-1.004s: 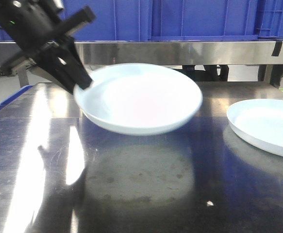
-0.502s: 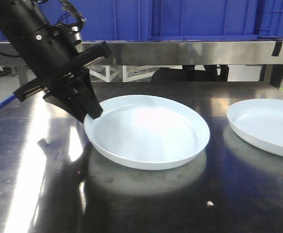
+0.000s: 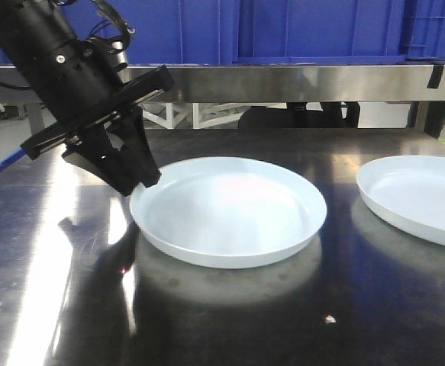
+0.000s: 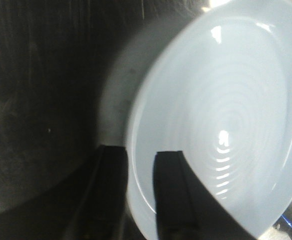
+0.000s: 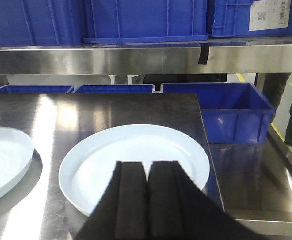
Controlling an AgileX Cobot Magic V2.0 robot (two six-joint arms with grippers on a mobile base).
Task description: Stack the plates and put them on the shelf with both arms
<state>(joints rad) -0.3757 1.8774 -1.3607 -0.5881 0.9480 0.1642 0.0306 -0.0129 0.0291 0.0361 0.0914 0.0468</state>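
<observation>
Rim of one plate (image 3: 230,210) sits loose between the opening left jaws, the dish spreading away from them, low on the desk (image 3: 230,328). Right jaws are pressed together on nothing, with the other plate (image 5: 135,145) just beyond and beneath them, and the shelf (image 5: 135,57) farther ahead.

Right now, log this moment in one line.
left tool: opening around left plate rim | right tool: shut, empty | left plate: on table | right plate: on table, apart | stack: not made
</observation>
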